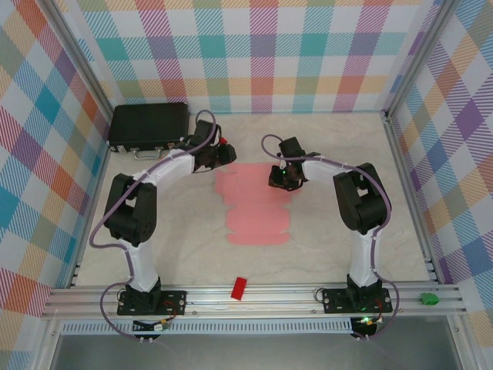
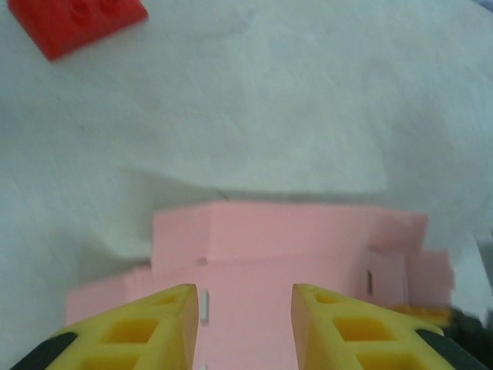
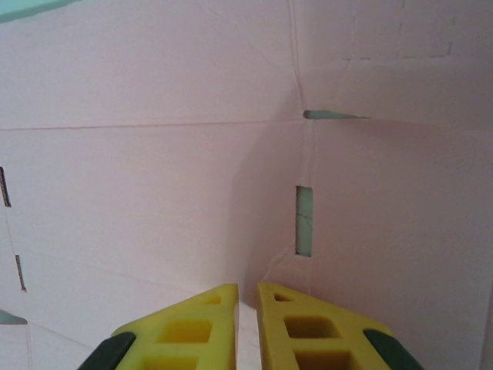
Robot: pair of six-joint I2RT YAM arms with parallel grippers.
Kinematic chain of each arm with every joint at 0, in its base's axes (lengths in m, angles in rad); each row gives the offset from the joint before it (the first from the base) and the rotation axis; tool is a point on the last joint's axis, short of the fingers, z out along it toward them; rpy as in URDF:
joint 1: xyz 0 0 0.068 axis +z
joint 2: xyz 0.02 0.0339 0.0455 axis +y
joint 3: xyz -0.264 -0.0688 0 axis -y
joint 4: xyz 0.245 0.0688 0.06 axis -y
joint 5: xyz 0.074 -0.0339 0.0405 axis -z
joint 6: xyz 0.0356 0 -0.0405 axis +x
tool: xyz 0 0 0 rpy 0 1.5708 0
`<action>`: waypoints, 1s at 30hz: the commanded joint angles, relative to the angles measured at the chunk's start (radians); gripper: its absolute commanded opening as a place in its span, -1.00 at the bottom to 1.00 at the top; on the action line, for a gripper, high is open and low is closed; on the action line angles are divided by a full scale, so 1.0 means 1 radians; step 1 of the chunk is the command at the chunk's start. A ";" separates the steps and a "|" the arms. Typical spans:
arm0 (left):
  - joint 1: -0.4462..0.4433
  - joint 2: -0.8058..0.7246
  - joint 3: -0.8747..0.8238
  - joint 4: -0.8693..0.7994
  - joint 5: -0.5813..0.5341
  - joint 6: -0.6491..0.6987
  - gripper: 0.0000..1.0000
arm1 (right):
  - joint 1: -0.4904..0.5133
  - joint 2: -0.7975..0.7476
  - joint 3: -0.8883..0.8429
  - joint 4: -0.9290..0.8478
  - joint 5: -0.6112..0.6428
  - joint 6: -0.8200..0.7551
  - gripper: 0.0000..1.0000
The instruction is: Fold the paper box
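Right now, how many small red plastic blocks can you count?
2: one red block on the near metal rail, another on the cloth beyond the pink card sheet. Arms may hide more.

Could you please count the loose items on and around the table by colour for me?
Pink: 1, the paper box
Red: 2, one block on the front rail, another block beyond the box
Black: 1, the case
Green: 1, a small piece on the front rail
Total: 5
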 commanded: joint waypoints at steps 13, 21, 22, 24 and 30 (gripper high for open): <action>0.015 0.279 0.293 -0.277 -0.005 0.087 -0.22 | 0.006 -0.007 0.005 -0.025 -0.010 0.037 -0.66; 0.014 0.282 0.319 -0.272 0.115 0.114 -0.47 | 0.005 0.004 0.010 -0.028 -0.011 0.039 -0.66; 0.015 0.288 0.329 -0.281 0.122 0.117 -0.48 | 0.006 0.006 0.010 -0.028 -0.012 0.039 -0.66; 0.014 0.299 0.344 -0.294 0.133 0.123 -0.47 | 0.005 0.004 0.010 -0.028 -0.012 0.040 -0.66; 0.012 0.313 0.362 -0.288 0.196 0.121 -0.43 | 0.005 0.008 0.012 -0.027 -0.017 0.044 -0.65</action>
